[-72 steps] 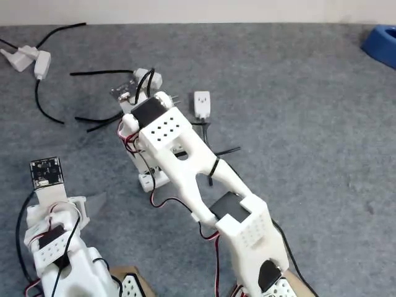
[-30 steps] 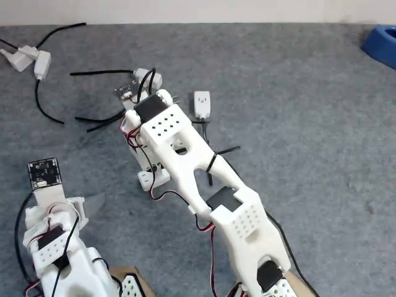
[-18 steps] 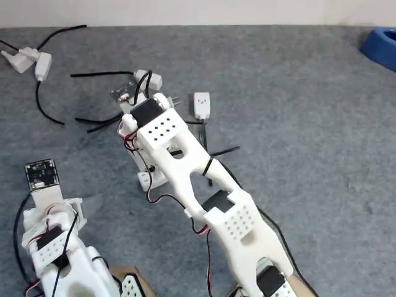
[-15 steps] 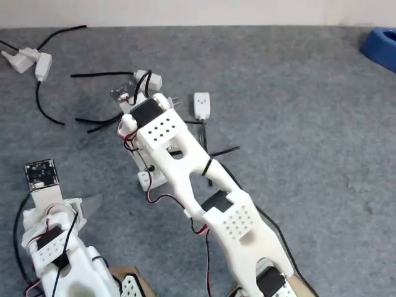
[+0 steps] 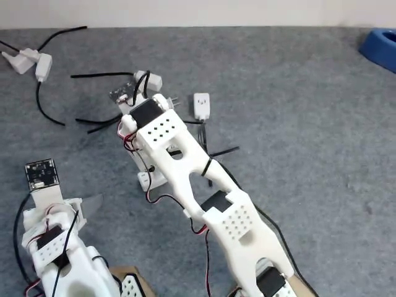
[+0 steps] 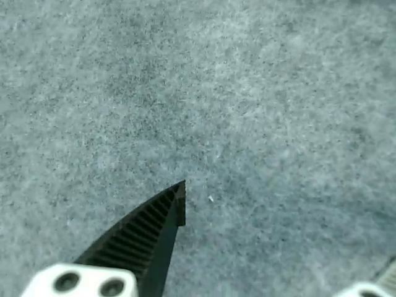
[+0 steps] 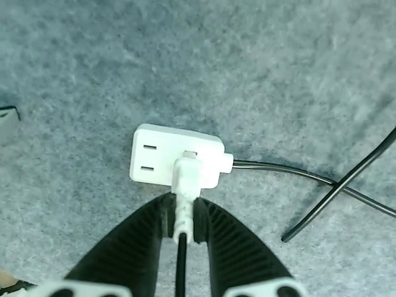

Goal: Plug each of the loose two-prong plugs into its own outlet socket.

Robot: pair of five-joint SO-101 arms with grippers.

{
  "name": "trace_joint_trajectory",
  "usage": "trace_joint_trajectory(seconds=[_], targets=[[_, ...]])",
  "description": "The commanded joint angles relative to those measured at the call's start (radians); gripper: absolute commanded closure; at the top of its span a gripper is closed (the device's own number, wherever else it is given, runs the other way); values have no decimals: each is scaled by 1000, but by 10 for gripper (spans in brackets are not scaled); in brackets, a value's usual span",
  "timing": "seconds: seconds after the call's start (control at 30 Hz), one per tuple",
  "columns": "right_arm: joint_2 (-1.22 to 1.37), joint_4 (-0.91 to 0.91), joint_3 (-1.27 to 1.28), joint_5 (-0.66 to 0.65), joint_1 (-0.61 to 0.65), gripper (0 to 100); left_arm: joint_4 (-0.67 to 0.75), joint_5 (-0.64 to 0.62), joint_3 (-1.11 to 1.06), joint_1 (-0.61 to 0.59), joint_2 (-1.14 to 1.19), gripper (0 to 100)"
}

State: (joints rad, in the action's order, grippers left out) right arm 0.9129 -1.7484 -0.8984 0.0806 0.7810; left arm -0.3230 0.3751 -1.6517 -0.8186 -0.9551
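Observation:
In the right wrist view my right gripper is shut on a white two-prong plug. The plug's front end rests against a white outlet socket block lying flat on the grey carpet. Two slots show on the block's free half, and a black cord leaves its other end. From above, the right arm stretches to the middle left of the table and covers its gripper. My left gripper is open over bare carpet, near the front left.
Another white plug piece lies just right of the right arm's wrist. Two more white plug parts with black cords lie at the far left. Loose black cables cross the carpet. A blue container sits at the far right edge.
The right arm has moved down with the plug still gripped. The left arm has barely moved.

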Motion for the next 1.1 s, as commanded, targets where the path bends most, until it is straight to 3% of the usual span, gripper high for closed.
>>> trace_joint_trajectory(seconds=[0.0,0.37,0.57,0.73,1.07], targets=[[73,7,8,-11,-1,993,14,6,15,-7,-16,501],[193,33,-8,-6,-24,992,14,6,15,-7,-16,501],[197,127,-151,35,-51,992,17,8,16,-35,-16,501],[206,171,-94,35,-47,992,17,23,16,-51,-16,501],[156,-18,-150,31,-39,992,17,28,25,-45,-16,501]])
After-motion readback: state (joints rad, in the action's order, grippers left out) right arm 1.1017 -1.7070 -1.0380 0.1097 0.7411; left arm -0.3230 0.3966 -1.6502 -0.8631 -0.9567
